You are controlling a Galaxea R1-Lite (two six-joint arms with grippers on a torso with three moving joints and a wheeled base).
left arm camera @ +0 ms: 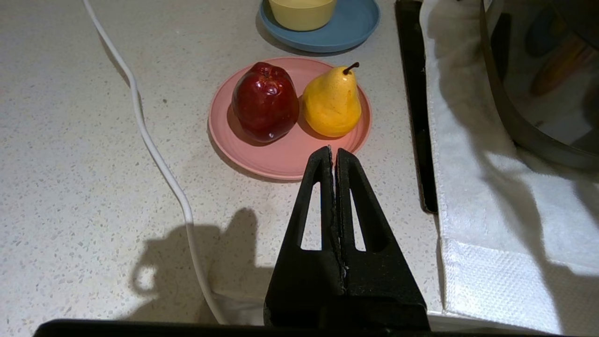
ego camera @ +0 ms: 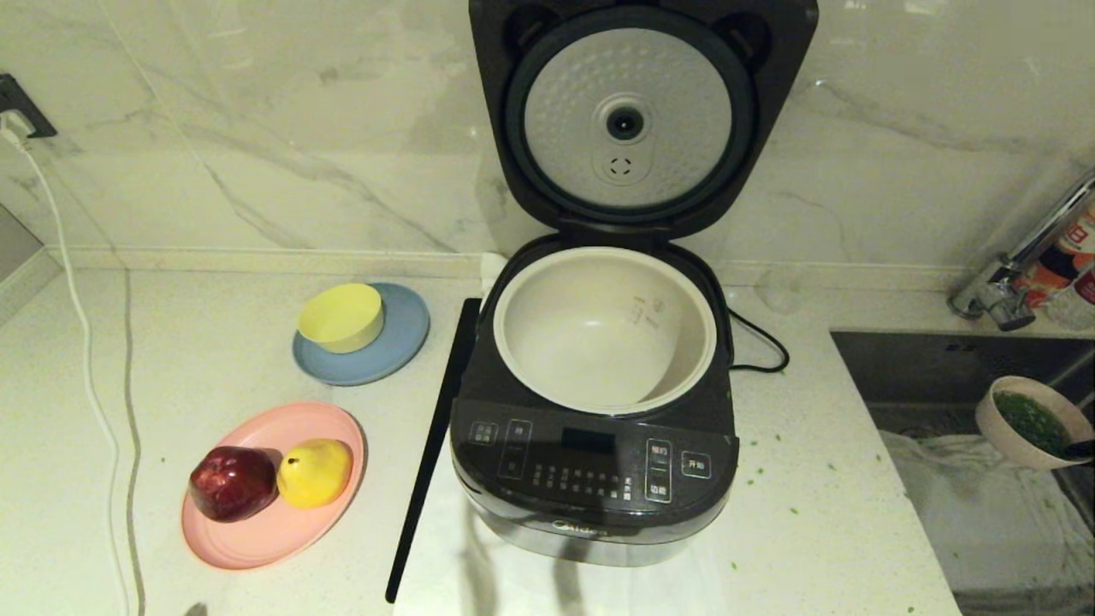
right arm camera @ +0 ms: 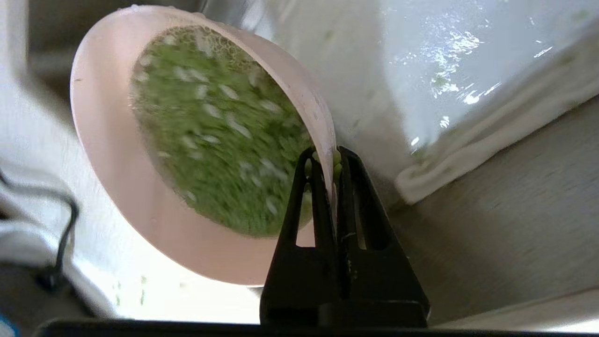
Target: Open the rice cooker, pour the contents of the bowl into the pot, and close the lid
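The rice cooker (ego camera: 590, 466) stands mid-counter on a white towel, its lid (ego camera: 637, 120) raised upright and showing the dimpled silver plate. The off-white pot (ego camera: 605, 329) inside looks empty. Far right, over the sink, the pale pink bowl (ego camera: 1031, 421) (right arm camera: 117, 187) hangs in the air, filled with green chopped contents (ego camera: 1033, 419) (right arm camera: 220, 150). My right gripper (right arm camera: 326, 157) is shut on the bowl's rim, one finger inside and one outside. My left gripper (left arm camera: 333, 150) is shut and empty, high over the counter near the pink plate.
A pink plate (ego camera: 248, 539) (left arm camera: 281, 159) holds a red apple (ego camera: 232, 482) and a yellow pear (ego camera: 315, 471). Behind it a yellow bowl (ego camera: 340, 316) sits on a blue plate (ego camera: 398, 342). A white cable (ego camera: 85, 359) runs down the left. A faucet (ego camera: 1018, 274) stands behind the sink (ego camera: 924, 376).
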